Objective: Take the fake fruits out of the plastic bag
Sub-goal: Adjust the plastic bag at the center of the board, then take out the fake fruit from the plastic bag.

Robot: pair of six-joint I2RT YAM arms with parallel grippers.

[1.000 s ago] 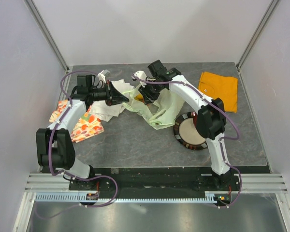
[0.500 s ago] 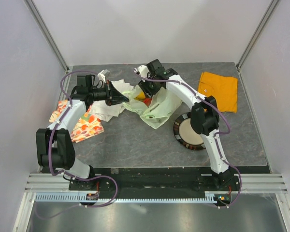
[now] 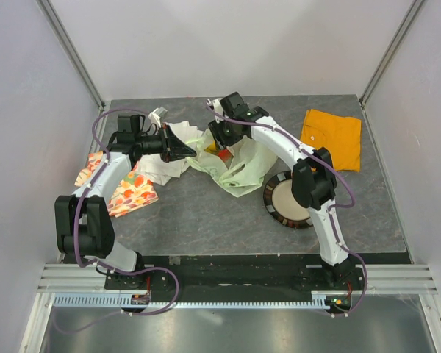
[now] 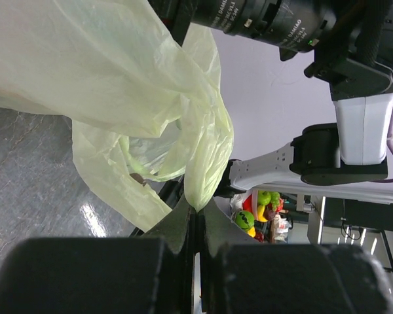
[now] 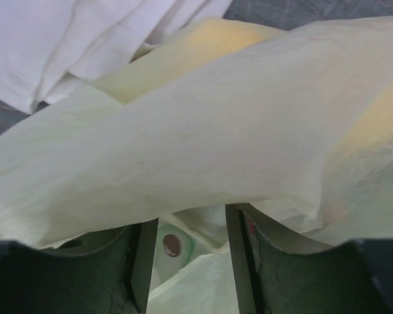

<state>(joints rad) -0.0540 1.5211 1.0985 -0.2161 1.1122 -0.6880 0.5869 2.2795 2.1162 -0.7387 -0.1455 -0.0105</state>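
The pale green plastic bag (image 3: 239,168) lies crumpled at the middle back of the table. My left gripper (image 3: 185,151) is shut on the bag's edge (image 4: 206,176) and holds it up. My right gripper (image 3: 222,142) is open at the bag's mouth. The bag film (image 5: 203,144) drapes over its fingers (image 5: 143,265). A white fruit piece with a green rim and a dark red spot (image 5: 170,245) lies between them, not gripped. Red and orange fruit (image 3: 222,153) shows under the right gripper. A small cluster of green, yellow and red fruit (image 4: 257,208) shows past the bag's edge.
A white cloth (image 3: 162,168) and a fruit-printed cloth (image 3: 128,190) lie under the left arm; the white cloth also shows in the right wrist view (image 5: 85,46). A round dark-rimmed plate (image 3: 287,200) sits right of the bag. An orange cloth (image 3: 332,136) lies at the back right.
My right gripper has moved a little toward the back of the table, into the bag's mouth, and the bag has bunched up around it. The left gripper has kept its hold and place.
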